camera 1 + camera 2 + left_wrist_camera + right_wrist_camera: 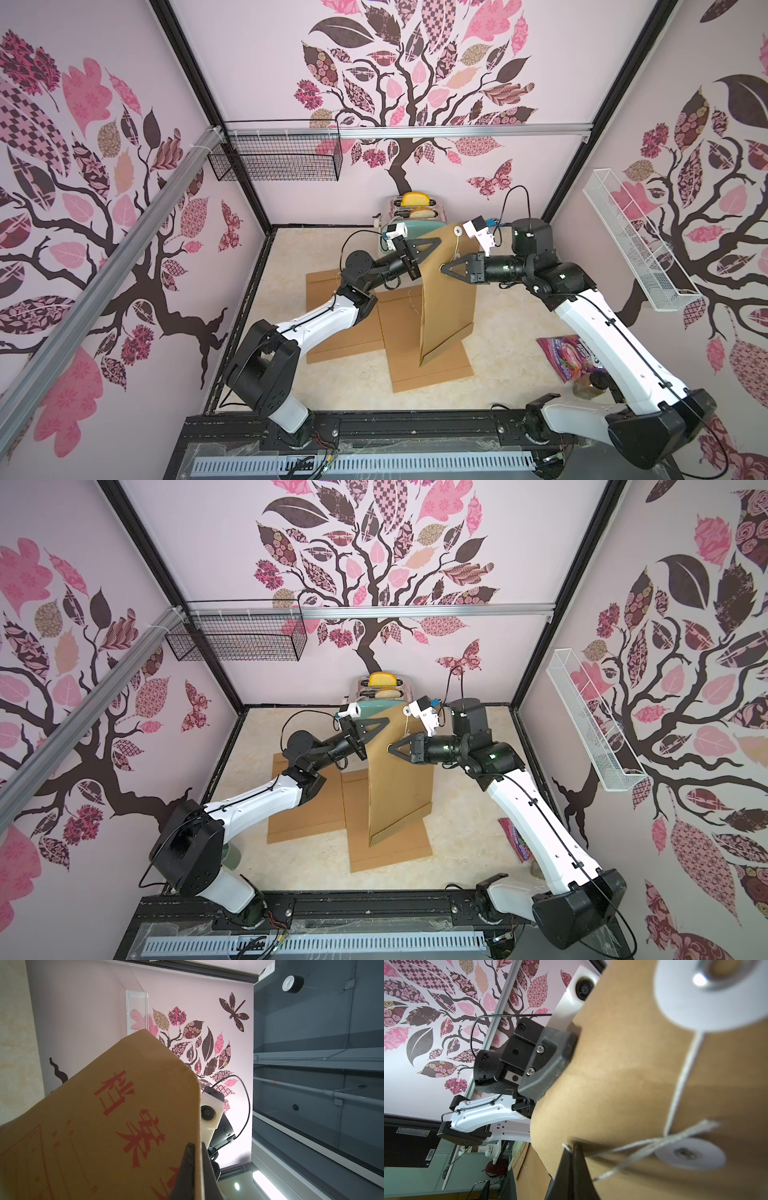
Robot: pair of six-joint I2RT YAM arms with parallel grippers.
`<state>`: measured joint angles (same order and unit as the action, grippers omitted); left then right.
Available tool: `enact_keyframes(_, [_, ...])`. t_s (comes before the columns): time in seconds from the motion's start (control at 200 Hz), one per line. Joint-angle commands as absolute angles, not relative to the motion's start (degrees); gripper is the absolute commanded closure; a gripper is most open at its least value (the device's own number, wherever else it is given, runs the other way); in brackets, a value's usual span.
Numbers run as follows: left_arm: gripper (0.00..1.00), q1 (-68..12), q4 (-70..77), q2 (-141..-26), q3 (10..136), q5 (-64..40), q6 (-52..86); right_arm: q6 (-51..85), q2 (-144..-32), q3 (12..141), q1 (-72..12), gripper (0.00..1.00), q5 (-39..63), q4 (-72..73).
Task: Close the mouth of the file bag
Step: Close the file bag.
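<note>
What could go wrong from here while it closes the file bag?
The file bag is held upright by the left jaws pinching one edge; it could slip or tear. The string that the right jaws seem to pinch may snap or snag. The toaster close behind could get bumped.

Beige tabletop (345, 390) — toaster (415, 212), snack pouch (569, 357), two flat envelopes (432, 374).

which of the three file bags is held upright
The rightmost file bag, clamped by the left gripper; the right gripper pinches its string. The left flat bag and centre flat bag lie on the table.
</note>
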<state>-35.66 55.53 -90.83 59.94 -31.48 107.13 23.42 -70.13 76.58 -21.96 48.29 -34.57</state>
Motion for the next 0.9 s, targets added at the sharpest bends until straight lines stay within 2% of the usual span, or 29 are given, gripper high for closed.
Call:
enact_keyframes(0.0, [1.0,-35.92,58.54,-89.96,61.88,-30.72,107.25,22.65,-68.55,76.05,-22.32,1.0,46.05,-35.97])
enact_keyframes(0.655, [1.0,-35.82,59.55,-88.12,61.74,-28.57,106.67,26.03,-64.03,69.65,-22.32,1.0,41.93,-34.25])
enact_keyframes(0.89, [1.0,-35.89,59.4,-85.62,61.28,-28.76,107.76,25.02,-62.93,68.01,-22.06,1.0,36.53,-34.75])
